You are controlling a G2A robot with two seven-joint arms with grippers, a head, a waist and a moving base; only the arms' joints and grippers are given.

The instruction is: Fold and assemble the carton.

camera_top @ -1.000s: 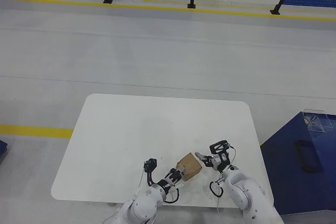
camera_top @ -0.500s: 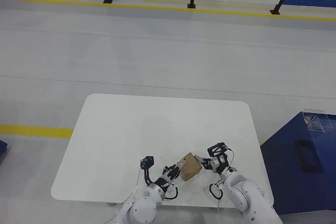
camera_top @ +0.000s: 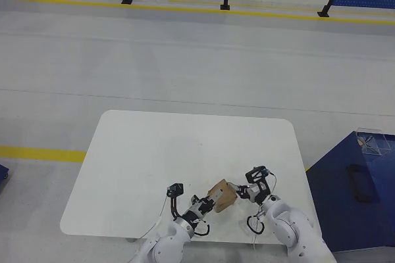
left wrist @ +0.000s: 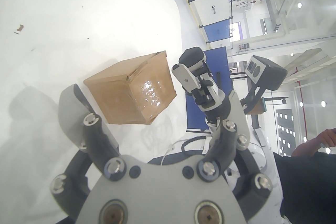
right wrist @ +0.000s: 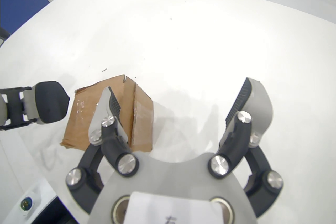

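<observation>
A small brown carton with its flaps shut and clear tape on one face sits tilted near the table's front edge. My left gripper is right beside it, open, and the carton lies just ahead of its spread fingers. My right gripper is on the carton's other side, also open. In the right wrist view one of its fingers overlaps the carton, and the other stands over bare table. The left arm's black fingertip pad reaches the carton's side.
The white table has wide free room behind and to the left of the carton. A few small specks lie on it. A blue barrier stands off the table's right side. The front edge is close behind both grippers.
The right gripper has shifted slightly. The left gripper has shifted a little, and the carton has stayed as it was between them.
</observation>
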